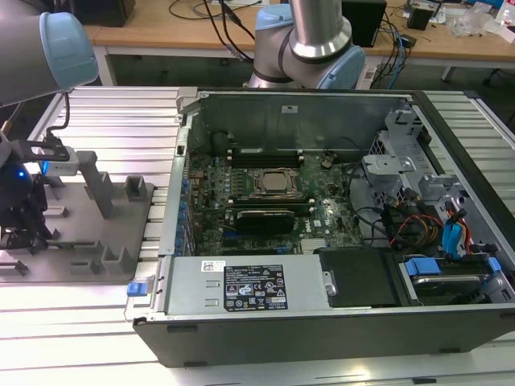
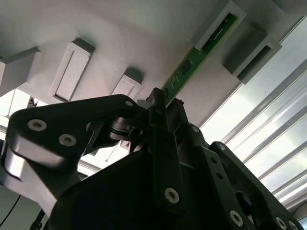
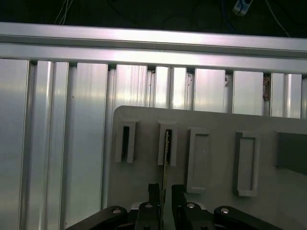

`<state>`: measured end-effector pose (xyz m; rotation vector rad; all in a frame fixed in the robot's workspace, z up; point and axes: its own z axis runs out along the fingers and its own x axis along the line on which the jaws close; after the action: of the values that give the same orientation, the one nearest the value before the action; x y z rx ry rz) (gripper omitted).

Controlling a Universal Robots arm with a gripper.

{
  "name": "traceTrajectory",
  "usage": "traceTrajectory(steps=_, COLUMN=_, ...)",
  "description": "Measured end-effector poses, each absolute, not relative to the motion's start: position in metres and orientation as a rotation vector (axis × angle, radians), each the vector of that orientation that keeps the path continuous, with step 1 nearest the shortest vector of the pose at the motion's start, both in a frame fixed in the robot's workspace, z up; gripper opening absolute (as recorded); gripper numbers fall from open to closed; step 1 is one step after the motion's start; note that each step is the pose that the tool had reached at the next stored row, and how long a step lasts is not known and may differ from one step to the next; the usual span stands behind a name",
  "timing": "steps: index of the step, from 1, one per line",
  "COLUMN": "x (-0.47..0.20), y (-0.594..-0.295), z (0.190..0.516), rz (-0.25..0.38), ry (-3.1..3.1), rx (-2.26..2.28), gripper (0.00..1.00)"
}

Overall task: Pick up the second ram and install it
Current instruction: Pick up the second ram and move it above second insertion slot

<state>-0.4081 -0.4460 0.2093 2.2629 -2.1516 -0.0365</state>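
The second ram (image 3: 166, 155) is a thin greenish board standing on edge in a slot of the grey holder plate (image 3: 216, 124). In the second wrist view the ram (image 2: 192, 62) runs from its holder block down between my fingertips. My gripper (image 3: 165, 191) is nearly shut, one finger on each side of the ram's near end, with a small gap on one side. In the exterior view my gripper (image 1: 24, 233) hangs over the holder plate (image 1: 96, 257) at the exterior view's left, well away from the computer.
An open computer case (image 1: 451, 153) lies at the exterior view's middle and right, with the motherboard (image 1: 265, 193), its long black slots (image 1: 265, 154) and loose cables (image 1: 418, 225) inside. Grey holder blocks (image 1: 100, 189) rise from the plate. A ribbed aluminium table (image 1: 121, 121) lies under everything.
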Motion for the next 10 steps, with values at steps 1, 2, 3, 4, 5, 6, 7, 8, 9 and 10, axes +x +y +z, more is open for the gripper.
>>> traceTrajectory(steps=1, x=-0.4082, y=-0.4461, z=0.2086, rz=-0.037, ry=-2.152, rx=2.262, gripper=0.22)
traceTrajectory(steps=2, x=-0.4082, y=-0.4462, z=0.2078, rz=-0.037, ry=-2.152, rx=2.262, gripper=0.22)
traceTrajectory(steps=3, x=-0.4081, y=-0.4463, z=0.2074, rz=-0.037, ry=-2.152, rx=2.262, gripper=0.22)
traceTrajectory(steps=4, x=-0.4081, y=-0.4463, z=0.2074, rz=-0.037, ry=-2.152, rx=2.262, gripper=0.22)
traceTrajectory(steps=5, x=-0.4075, y=-0.4463, z=0.2072, rz=-0.037, ry=-2.152, rx=2.262, gripper=0.22)
traceTrajectory(steps=6, x=-0.4061, y=-0.4463, z=0.2072, rz=-0.036, ry=-2.152, rx=2.262, gripper=0.22)
traceTrajectory(steps=7, x=-0.406, y=-0.4463, z=0.2072, rz=-0.037, ry=-2.152, rx=2.262, gripper=0.22)
traceTrajectory(steps=8, x=-0.406, y=-0.4463, z=0.2073, rz=-0.037, ry=-2.152, rx=2.262, gripper=0.22)
traceTrajectory(steps=9, x=-0.406, y=-0.4462, z=0.2073, rz=-0.037, ry=-2.152, rx=2.262, gripper=0.22)
traceTrajectory(steps=10, x=-0.4059, y=-0.4462, z=0.2079, rz=-0.037, ry=-2.152, rx=2.262, gripper=0.22)
